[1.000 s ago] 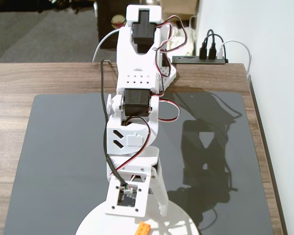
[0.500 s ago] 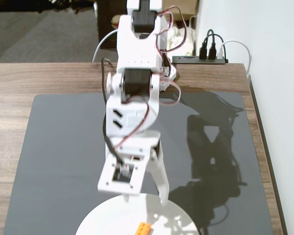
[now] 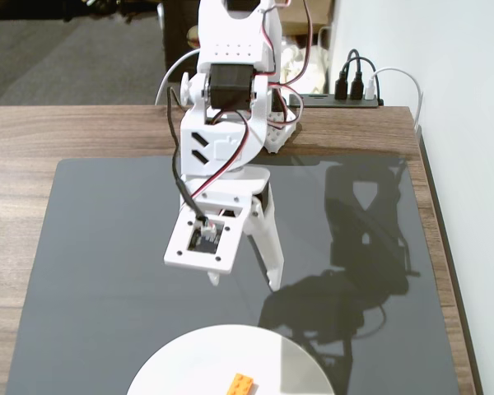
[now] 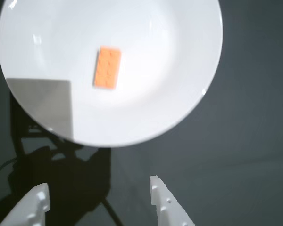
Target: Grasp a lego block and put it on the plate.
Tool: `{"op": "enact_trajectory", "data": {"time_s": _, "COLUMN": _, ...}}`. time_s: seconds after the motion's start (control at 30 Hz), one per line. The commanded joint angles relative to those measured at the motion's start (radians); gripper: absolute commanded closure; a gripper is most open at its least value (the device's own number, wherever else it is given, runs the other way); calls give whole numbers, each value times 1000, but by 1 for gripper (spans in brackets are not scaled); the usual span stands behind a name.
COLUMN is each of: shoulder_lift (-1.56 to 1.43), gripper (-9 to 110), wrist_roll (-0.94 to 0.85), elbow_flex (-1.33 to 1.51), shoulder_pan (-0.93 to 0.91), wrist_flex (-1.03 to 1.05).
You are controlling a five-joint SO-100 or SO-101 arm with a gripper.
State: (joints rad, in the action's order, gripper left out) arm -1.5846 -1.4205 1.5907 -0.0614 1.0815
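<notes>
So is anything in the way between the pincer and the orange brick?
No, nothing visible. The lego block already lies on the plate, and the open pincer hangs over bare dark mat beside it.

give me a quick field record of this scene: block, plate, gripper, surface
block: orange lego block lying flat on the plate, studs up
plate: white plate on the dark mat
gripper: gripper open, empty, hanging over the mat short of the plate
surface: mat on a wooden table
</notes>
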Motion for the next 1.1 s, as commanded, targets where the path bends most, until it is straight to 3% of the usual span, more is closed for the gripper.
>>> {"op": "enact_trajectory", "data": {"time_s": 0.0, "shoulder_lift": -104, "gripper": 74, "wrist_roll": 20, "elbow_flex": 94, "shoulder_pan": 12, "wrist_flex": -35}}
{"op": "enact_trajectory", "data": {"time_s": 0.5, "shoulder_lift": -371, "gripper": 74, "wrist_roll": 132, "elbow_flex": 512, "shoulder_pan": 49, "wrist_flex": -143}}
{"op": "enact_trajectory", "data": {"time_s": 0.63, "shoulder_lift": -419, "gripper": 81, "wrist_roll": 163, "elbow_flex": 574, "shoulder_pan": 21, "wrist_flex": -150}}
{"op": "enact_trajectory", "data": {"time_s": 0.77, "shoulder_lift": -480, "gripper": 101, "wrist_roll": 206, "elbow_flex": 647, "shoulder_pan": -5, "wrist_flex": -167}}
{"op": "enact_trajectory", "data": {"time_s": 1.07, "shoulder_lift": -663, "gripper": 101, "wrist_roll": 301, "elbow_flex": 862, "shoulder_pan": 130, "wrist_flex": -198}}
